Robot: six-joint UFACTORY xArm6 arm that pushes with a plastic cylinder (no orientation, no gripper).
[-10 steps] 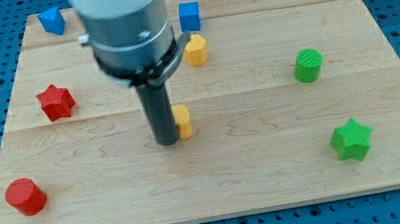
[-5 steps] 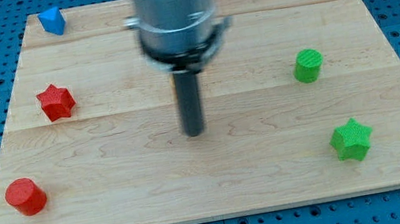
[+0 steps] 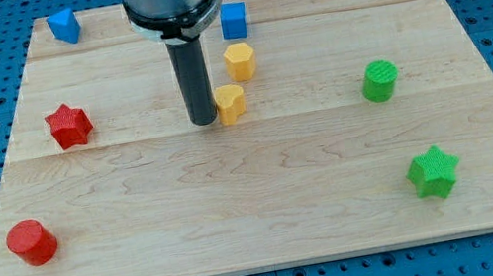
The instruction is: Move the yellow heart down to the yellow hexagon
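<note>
Tip [image 3: 204, 122] sits down on the board [image 3: 271, 224], touching or just beside the left side of the yellow heart [image 3: 230, 104]; you have no pincer here, only a plain dark rod, so nothing opens or grips. Yellow heart lies just below and slightly left of the yellow hexagon [image 3: 240, 61], near it with a thin gap between the two. Judgement: your heart is already close to its target, and with the rod on its left any push goes toward the view's right, not toward the hexagon, so you would need to come round to the heart's lower side for a final nudge. Blue cube [image 3: 234, 20] stands just above the hexagon, a likely stop if you overshoot. Remaining blocks are well apart from the work: blue block [image 3: 63, 26] at top left, red star [image 3: 69, 126], red cylinder [image 3: 31, 242], green cylinder [image 3: 379, 81], green star [image 3: 433, 172]. Blocks look like ribbed, matte printed plastic; board is pale planked wood with visible grain, smooth enough for sliding.
</note>
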